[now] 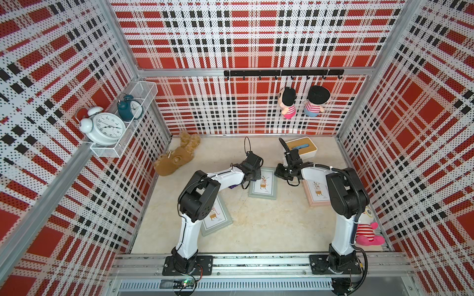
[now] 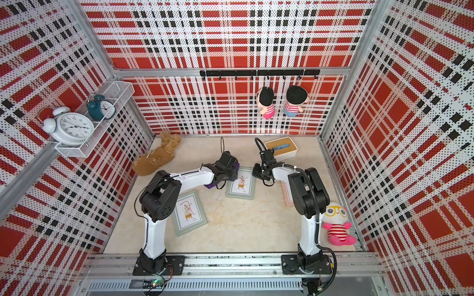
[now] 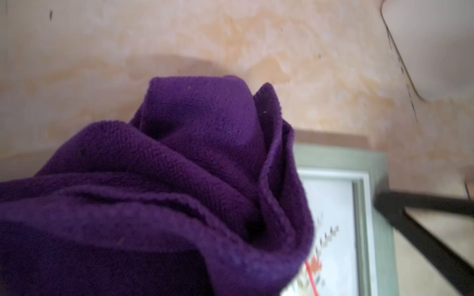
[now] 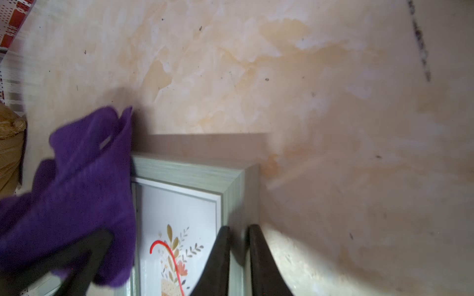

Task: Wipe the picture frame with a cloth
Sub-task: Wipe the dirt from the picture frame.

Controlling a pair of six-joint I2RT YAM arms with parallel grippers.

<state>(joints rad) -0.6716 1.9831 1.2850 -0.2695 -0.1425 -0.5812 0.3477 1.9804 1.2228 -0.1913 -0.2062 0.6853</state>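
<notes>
**Now the cloth sits on the frame's far left corner**

The frame (image 1: 264, 191) lies flat on the table (image 1: 256, 230) between the two arms. Its long axis runs roughly from the robot's base toward the back wall, slightly skewed.

The left pincer (image 2: 227, 176) hangs over the frame's left edge, toward the far corner. The cloth (image 3: 179, 179) is bunched around it. Its fingers are buried in folds in the left wrist view, but the cloth hangs from it and the grip reads as fully closed on the fabric. In the right wrist view the cloth (image 4: 77, 192) drapes over the left rail of the frame (image 4: 192, 174) and covers that side of the glass.

The right pincer (image 4: 238, 228) stands at the opposite rail, near the far right corner. Its jaws are narrow and astride the rail, one finger on the glass side and one on the outer side. It appears to clamp the rail and pin the frame in place.

From the left pincer, the bare glass lies toward the robot's right and back toward the base. The left arm carries the cloth and is the one placed to wipe. A stroke along the long axis, drawn toward the base, looks clear. A stroke straight across the short axis would likely run the cloth into the right pincer's fingers. In both top views most of the print is uncovered, so the wiping looks far from finished.
</notes>
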